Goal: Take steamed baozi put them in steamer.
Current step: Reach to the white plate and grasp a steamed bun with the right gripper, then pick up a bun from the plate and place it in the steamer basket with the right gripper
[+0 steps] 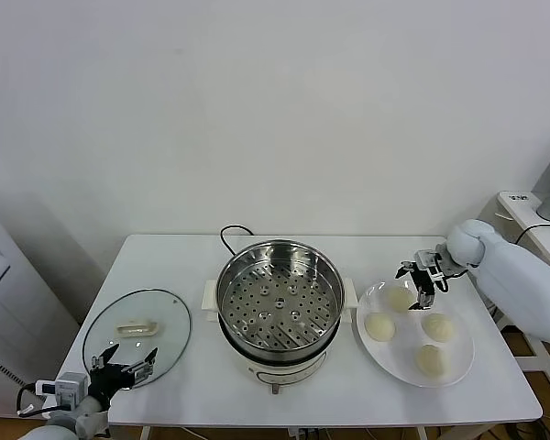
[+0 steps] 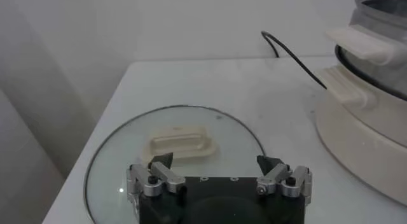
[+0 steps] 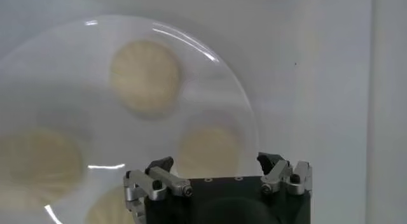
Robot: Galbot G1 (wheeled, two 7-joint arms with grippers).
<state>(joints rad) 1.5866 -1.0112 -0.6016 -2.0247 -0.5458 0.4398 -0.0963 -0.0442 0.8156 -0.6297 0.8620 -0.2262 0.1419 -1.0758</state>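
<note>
Four cream-white baozi lie on a flat white plate [image 1: 394, 359] right of the steamer [image 1: 278, 302]: one far [image 1: 401, 298], one left [image 1: 379, 326], one right [image 1: 437, 327], one near [image 1: 430, 359]. The steamer is a shiny steel pot with an empty perforated tray on a white base. My right gripper [image 1: 423, 280] hovers open over the plate's far side, holding nothing. In the right wrist view one baozi [image 3: 208, 149] lies just ahead of that gripper [image 3: 216, 163], between its fingers, and another [image 3: 145, 77] lies farther off. My left gripper [image 1: 124, 367] is open and parked at the front left.
A round glass lid [image 1: 156, 316] with a cream handle [image 2: 181, 142] lies flat on the table left of the steamer, under my left gripper [image 2: 216, 161]. A black cord [image 1: 229, 235] runs behind the steamer. The steamer's white base [image 2: 362, 136] stands near the lid.
</note>
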